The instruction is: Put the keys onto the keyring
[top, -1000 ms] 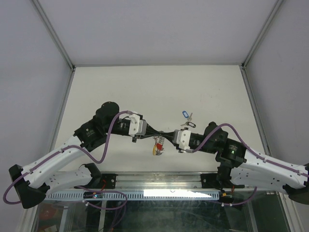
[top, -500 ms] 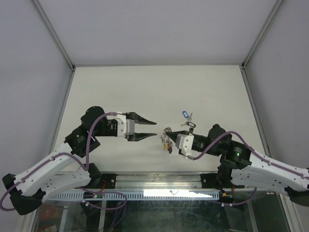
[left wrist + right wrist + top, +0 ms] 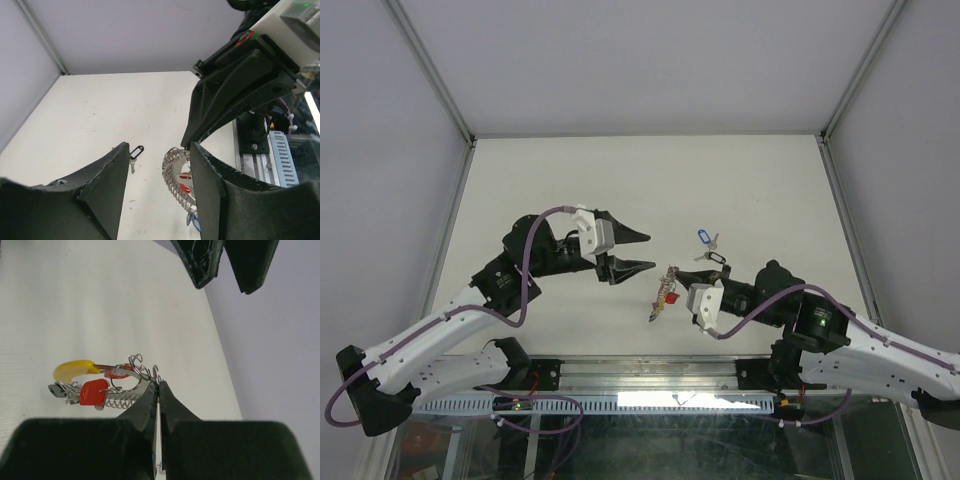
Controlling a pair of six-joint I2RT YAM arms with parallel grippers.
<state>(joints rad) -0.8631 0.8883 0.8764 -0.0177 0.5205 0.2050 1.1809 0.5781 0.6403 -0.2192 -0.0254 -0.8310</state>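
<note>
Top external view is showing us the right end effector [image 3: 672, 286] pinching the keyring [image 3: 666, 292] above the table [image 3: 570, 180], near its front middle, with a small bunch of keys [image 3: 658, 312] dangling under it. The left end effector [image 3: 651, 251] is hovering just to the left of it, fingers spread partway and touching nothing. Two loose keys are lying on the table just behind, a blue-tagged key [image 3: 701, 237] and a black-tagged key [image 3: 716, 257]

Left wrist view is looking out between the spread fingers [image 3: 107, 175] at the keyring [image 3: 175, 172], which is hanging from the tips of the right end effector [image 3: 235, 90]. Its ribbed coil is showing clearly, and the black-tagged key [image 3: 135, 150] is resting on the table beyond

Right wrist view is showing the fingers [image 3: 150, 395] pressed together on a thin strand of the keyring [image 3: 122, 399], with a yellow tag [image 3: 75, 369] and a red tag [image 3: 92, 392] already hanging on it

We are judging the ring to be light, stiff and springy, slippery in a narrow pinch and apt to swing. We are reckoning the best hold to be on bare coil away from the hanging keys. For the loose keys, the plastic tag is offering a broader, less slick face than the metal blade
</note>
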